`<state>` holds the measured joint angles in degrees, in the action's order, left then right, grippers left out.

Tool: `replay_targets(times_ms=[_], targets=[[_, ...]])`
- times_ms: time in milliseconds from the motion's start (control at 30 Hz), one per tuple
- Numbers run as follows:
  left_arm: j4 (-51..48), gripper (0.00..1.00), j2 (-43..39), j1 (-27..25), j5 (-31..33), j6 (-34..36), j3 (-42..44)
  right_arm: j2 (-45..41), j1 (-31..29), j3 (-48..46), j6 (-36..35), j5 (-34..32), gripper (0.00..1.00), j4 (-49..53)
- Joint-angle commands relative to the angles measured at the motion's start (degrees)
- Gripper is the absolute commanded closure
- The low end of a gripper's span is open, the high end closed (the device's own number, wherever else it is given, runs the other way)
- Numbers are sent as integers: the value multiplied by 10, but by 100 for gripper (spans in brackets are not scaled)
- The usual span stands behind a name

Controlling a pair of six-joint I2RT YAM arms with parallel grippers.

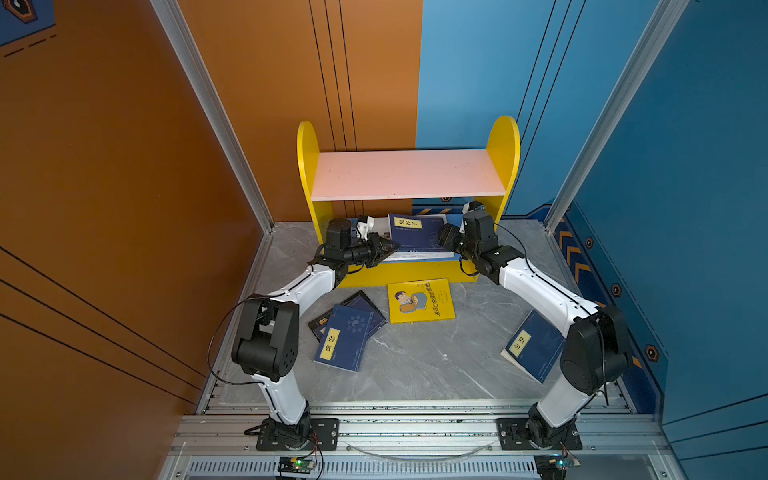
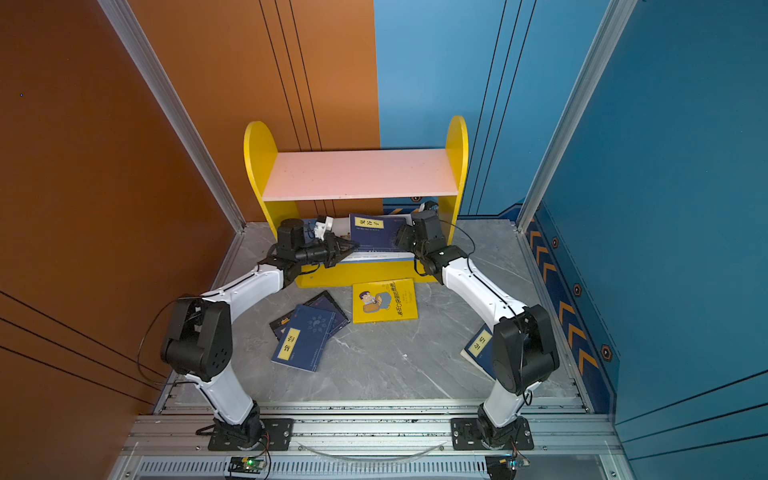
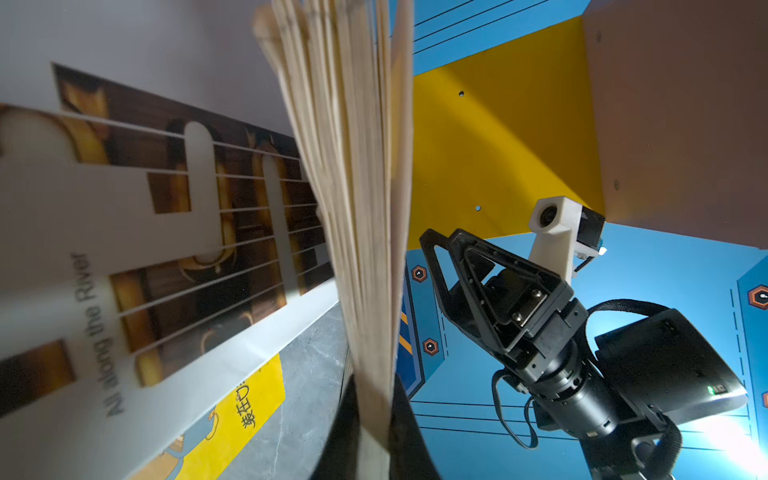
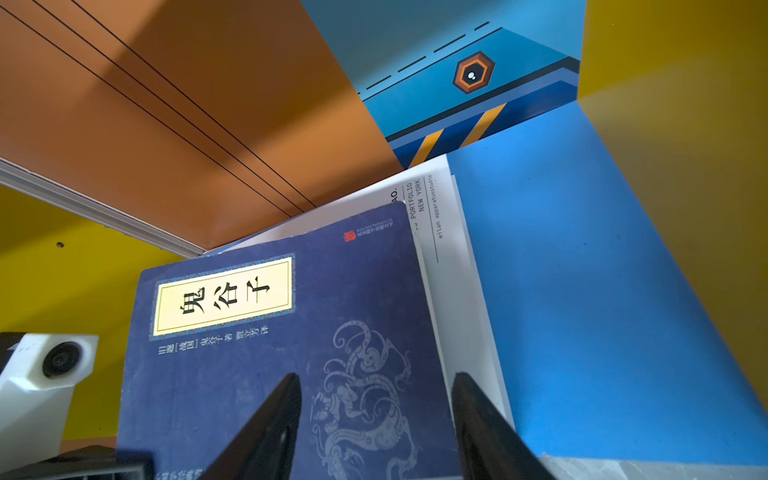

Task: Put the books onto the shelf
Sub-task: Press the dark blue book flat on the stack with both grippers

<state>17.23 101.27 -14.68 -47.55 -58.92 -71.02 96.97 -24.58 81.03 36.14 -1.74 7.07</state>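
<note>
The yellow book [image 1: 419,300] lies just beside the shelf [image 1: 409,174].

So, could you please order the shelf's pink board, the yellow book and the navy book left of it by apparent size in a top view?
1. pink board: clearly largest, though it stands higher and is probably nearer the camera.
2. yellow book and navy book: too alike to rank.

Shelf [image 1: 306,166] lower tier, frame centre: obstructed — left claw [image 1: 392,248] clamped on the book stack [image 1: 415,237], right claw [image 1: 441,237] spread at its other end. Pink upper board [image 1: 407,174] clear from above. Worktop [image 1: 428,365] lower centre passable; yellow book [image 1: 419,300] lies just before the base front [image 1: 407,272].
</note>
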Motion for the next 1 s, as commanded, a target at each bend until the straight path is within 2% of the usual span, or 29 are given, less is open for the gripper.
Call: replay_targets(times_ms=[0,500,967], targets=[[42,95,15,-3,-9,-7,-18,12,-3,2,-13,-13,39,17],[42,95,60,-12,-22,-17,-65,68,-1,42,-13,-34,40,41],[41,95,63,-14,-29,-16,-55,78,12,46,-10,-30,40,51]])
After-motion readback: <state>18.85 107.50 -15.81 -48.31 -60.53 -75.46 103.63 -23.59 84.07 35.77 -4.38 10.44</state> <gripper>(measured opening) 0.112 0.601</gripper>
